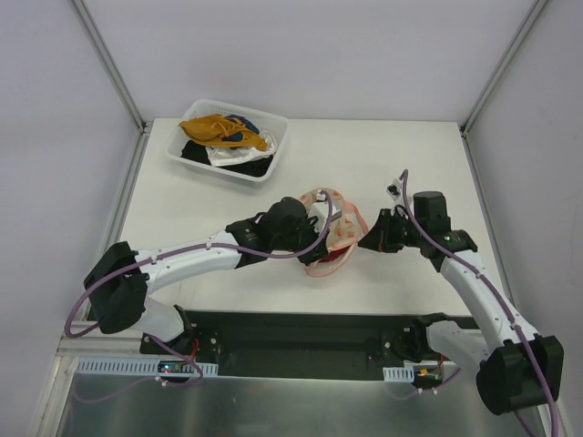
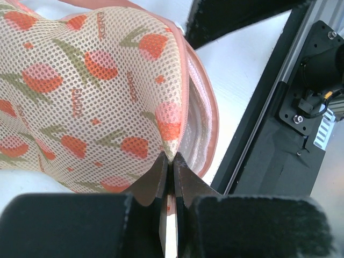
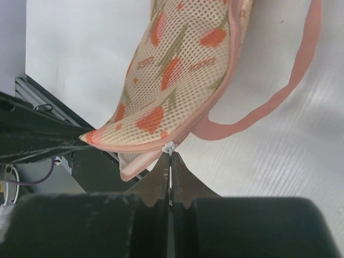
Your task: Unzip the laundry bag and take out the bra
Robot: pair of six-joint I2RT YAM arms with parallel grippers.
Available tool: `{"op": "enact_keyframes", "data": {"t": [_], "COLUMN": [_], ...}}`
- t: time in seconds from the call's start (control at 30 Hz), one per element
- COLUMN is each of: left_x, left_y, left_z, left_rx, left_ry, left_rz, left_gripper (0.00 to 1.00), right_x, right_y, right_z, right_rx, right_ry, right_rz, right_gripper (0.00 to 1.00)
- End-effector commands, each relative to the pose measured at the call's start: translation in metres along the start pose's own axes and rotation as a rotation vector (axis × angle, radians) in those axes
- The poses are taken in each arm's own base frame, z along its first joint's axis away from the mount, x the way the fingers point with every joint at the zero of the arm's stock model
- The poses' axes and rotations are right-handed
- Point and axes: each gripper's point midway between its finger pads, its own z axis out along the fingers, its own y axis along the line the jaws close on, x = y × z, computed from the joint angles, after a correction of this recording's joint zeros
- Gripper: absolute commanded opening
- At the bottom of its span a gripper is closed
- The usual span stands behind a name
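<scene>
Rearward, clothes (image 1: 223, 137) in bin (image 1: 278, 146); laundry bag (image 1: 339, 232) nearer

The setting is a robotics laboratory test cell, not a domestic room. A white bench (image 1: 410, 155) is enclosed on three sides by plain pale panels (image 1: 310, 55) held in aluminium frame posts (image 1: 109, 64). Two white and black arms, the left arm (image 1: 191, 259) and the right arm (image 1: 483, 291), are bolted to a black base plate (image 1: 301, 332) at the near edge. Purple cables (image 1: 77, 314) run exposed along both arms. A slotted cable duct (image 1: 137, 366) and small circuit boards sit beside the bases on bare sheet metal (image 1: 273, 405). The only household items in the enclosure are a mesh laundry bag (image 1: 332, 232) and a clear plastic bin (image 1: 273, 150) of clothes.
</scene>
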Motion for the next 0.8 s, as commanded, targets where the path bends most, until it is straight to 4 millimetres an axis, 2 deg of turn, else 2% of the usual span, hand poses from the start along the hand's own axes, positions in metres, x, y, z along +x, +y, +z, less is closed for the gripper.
{"op": "enact_keyframes", "data": {"t": [0.0,0.27,0.37,0.47,0.5,0.53,0.57,0.6,0.67,0.7,0.77], "left_x": [0.006,0.016,0.015,0.012,0.008,0.005,0.011,-0.001,-0.001,-0.009,-0.013], "left_y": [-0.005,-0.009,-0.01,-0.005,-0.005,-0.003,-0.002,-0.004,-0.008,-0.011,-0.02], "left_z": [-0.015,-0.02,-0.021,-0.02,-0.02,-0.019,-0.016,-0.016,-0.011,-0.011,-0.008], "left_rx": [0.04,0.062,0.065,0.038,0.03,0.022,0.021,0.028,0.055,0.067,0.114], "left_ry": [-0.001,0.027,0.024,0.021,0.013,0.016,0.049,0.037,0.061,0.052,0.057], "left_rz": [0.02,0.008,0.014,0.018,0.02,0.021,0.014,0.02,0.016,0.019,0.001], "left_gripper": [0.0,0.0,0.0,0.0,0.0,0.08,0.22,0.47,0.62,0.71,0.8], "right_x": [-0.03,-0.051,-0.048,-0.044,-0.036,-0.032,-0.027,-0.016,-0.003,0.002,0.022], "right_y": [-0.014,-0.042,-0.049,-0.044,-0.045,-0.044,-0.04,-0.042,-0.035,-0.032,-0.031], "right_z": [0.006,0.031,0.035,0.027,0.026,0.023,0.016,0.015,0.006,0.004,0.002], "right_rx": [0.08,0.18,0.203,0.196,0.197,0.197,0.199,0.204,0.196,0.193,0.194], "right_ry": [-0.056,-0.055,-0.035,-0.049,-0.04,-0.037,-0.044,-0.025,-0.023,-0.021,0.008], "right_rz": [-0.002,0.029,0.04,0.038,0.04,0.042,0.032,0.037,0.03,0.04,0.055], "right_gripper": [0.01,0.01,0.01,0.01,0.01,0.01,0.01,0.01,0.01,0.01,0.01]}}
